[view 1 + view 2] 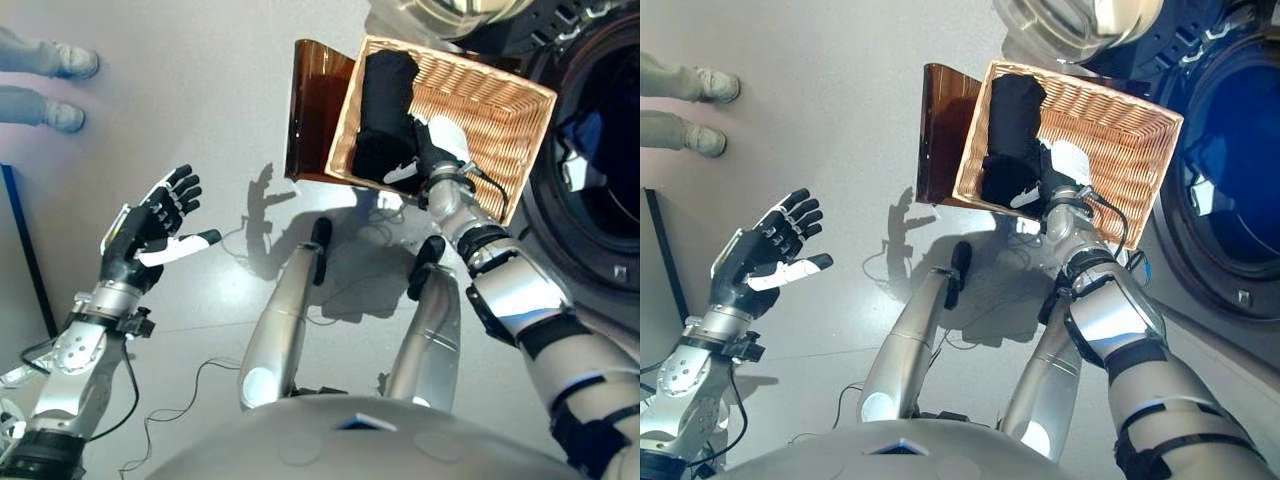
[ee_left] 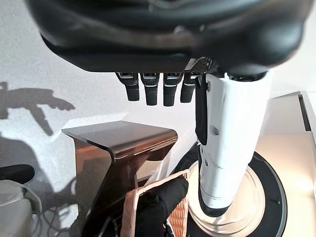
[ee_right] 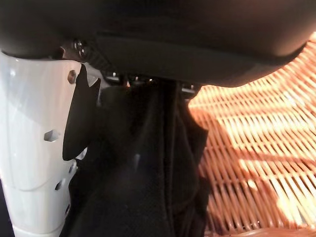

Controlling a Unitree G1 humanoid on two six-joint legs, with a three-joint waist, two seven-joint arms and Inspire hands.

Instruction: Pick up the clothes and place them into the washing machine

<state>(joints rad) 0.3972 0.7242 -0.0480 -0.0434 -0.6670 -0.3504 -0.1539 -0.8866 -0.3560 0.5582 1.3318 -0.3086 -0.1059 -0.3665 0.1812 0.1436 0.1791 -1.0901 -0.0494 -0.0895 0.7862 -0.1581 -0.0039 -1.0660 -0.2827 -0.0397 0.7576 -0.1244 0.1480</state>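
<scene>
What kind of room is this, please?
Probably a laundry area: a front-loading washing machine with its door open, a wicker basket holding dark clothes, and a plain grey floor.

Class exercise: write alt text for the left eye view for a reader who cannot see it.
The robot's right hand reaches into a wicker basket onto a black garment. Its left hand hangs open over the floor.

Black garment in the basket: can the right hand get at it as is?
Probably yes. The right hand is already inside the wicker basket, against the black garment; nothing lies between them. Its fingers have not closed on the cloth.
</scene>
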